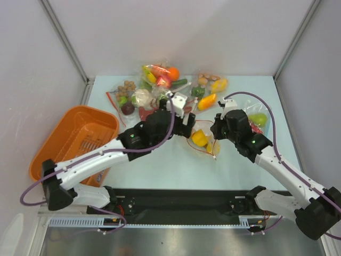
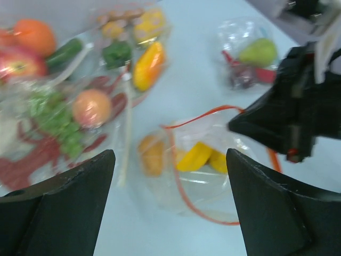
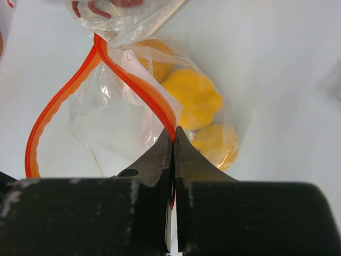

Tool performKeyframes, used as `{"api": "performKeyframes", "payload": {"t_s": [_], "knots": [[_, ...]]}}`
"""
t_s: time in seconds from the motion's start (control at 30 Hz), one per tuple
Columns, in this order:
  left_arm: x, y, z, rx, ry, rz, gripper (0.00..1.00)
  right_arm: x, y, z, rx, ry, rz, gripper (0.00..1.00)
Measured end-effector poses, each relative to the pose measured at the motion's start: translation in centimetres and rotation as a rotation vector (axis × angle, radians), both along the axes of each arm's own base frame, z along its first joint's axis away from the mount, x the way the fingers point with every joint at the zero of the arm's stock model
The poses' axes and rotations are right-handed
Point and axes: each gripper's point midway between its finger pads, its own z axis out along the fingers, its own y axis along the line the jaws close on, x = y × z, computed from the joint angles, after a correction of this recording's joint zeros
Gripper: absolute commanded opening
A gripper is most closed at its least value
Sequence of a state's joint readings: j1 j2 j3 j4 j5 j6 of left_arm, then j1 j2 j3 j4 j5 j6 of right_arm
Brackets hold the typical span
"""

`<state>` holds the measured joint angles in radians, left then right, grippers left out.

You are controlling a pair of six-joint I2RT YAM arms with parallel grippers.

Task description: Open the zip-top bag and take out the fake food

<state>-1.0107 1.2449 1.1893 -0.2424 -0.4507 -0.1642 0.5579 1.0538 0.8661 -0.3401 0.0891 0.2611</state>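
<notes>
Your right hand [image 3: 173, 137] is pinching the orange-red zip strip [image 3: 136, 82] of the crinkly clear plastic bag [image 3: 106, 114]; your left hand [image 2: 168, 160] is gaping wide, so aim it at the strip's opposite side, lower centre.

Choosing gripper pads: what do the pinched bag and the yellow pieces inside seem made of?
The zip-top bag: thin clear plastic film, wrinkled and glinting; its orange-red zip strip looks thicker, opaque. The yellow pieces: probably moulded plastic, smooth, evenly coloured, slightly glossy.
</notes>
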Motion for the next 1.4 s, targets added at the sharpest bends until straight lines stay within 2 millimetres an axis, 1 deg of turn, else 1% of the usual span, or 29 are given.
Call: {"api": "performKeyframes", "payload": {"t_s": [0.07, 0.17, 0.3, 0.4, 0.53, 0.67, 0.87, 0.97, 1.1, 1.17, 1.23, 1.4], "knots": [[-0.4, -3.1, 0.1, -0.027, 0.004, -0.079, 0.90, -0.2, 0.0, 0.3, 0.004, -0.008, 0.001, 0.00], [-0.6, -6.4, -0.3, -0.045, 0.014, -0.155, 0.89, -0.4, -0.2, 0.6, 0.004, -0.015, -0.003, 0.00], [-1.2, -9.1, -2.8, -0.030, 0.061, -0.220, 0.87, -0.7, -0.6, 0.6, -0.007, -0.010, -0.013, 0.00], [-1.7, -10.3, -4.6, -0.007, 0.095, -0.254, 0.85, -0.8, -1.0, 0.4, -0.020, -0.005, -0.026, 0.00], [-2.7, -11.1, -5.7, -0.013, 0.116, -0.295, 0.82, -0.8, -1.4, 0.5, -0.027, -0.010, -0.041, 0.00], [-3.6, -11.4, -7.2, -0.007, 0.143, -0.329, 0.75, -0.7, -1.7, 0.7, -0.029, -0.016, -0.055, 0.00], [-4.4, -12.1, -10.1, 0.023, 0.184, -0.372, 0.75, -0.5, -2.2, 0.8, -0.033, -0.022, -0.075, 0.00], [-4.4, -12.8, -11.5, 0.038, 0.197, -0.379, 0.76, -0.5, -2.2, 0.8, -0.032, -0.022, -0.076, 0.00], [-4.2, -13.5, -14.6, 0.087, 0.236, -0.378, 0.80, -0.5, -2.2, 0.8, -0.032, -0.022, -0.075, 0.00], [-4.0, -13.8, -15.5, 0.099, 0.245, -0.373, 0.81, -0.5, -2.5, 0.5, -0.038, -0.011, -0.088, 0.00], [-3.6, -14.1, -16.1, 0.102, 0.247, -0.360, 0.82, -0.5, -2.8, 0.4, -0.040, -0.003, -0.097, 0.00], [-3.2, -14.5, -16.4, 0.094, 0.238, -0.350, 0.82, -0.4, -3.3, 0.1, -0.050, -0.003, -0.117, 0.00]]}}
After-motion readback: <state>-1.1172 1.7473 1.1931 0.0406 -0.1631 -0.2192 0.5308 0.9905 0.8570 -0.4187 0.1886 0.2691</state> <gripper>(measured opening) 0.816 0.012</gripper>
